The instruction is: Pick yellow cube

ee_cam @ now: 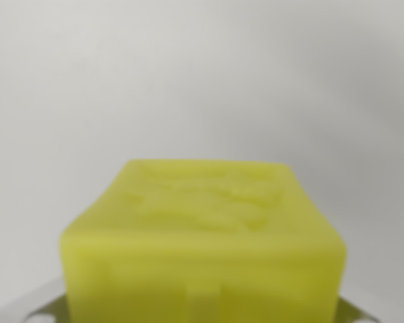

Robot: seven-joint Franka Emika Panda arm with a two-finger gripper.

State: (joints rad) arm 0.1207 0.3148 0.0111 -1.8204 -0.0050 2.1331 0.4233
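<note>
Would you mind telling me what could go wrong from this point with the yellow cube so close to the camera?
The yellow cube fills the lower frame, blurred, so grasp alignment is hard to confirm. The fingertips are hidden; only metal parts show at the bottom edge, so a loose or off-centre grip might go unnoticed.

We see little of our claw (pixel 202 313): only pale metal parts at the bottom corners of the wrist view, on the left (pixel 34 306) and on the right (pixel 353 313). Our fingertips are hidden, so we cannot tell how wide it stands.
</note>
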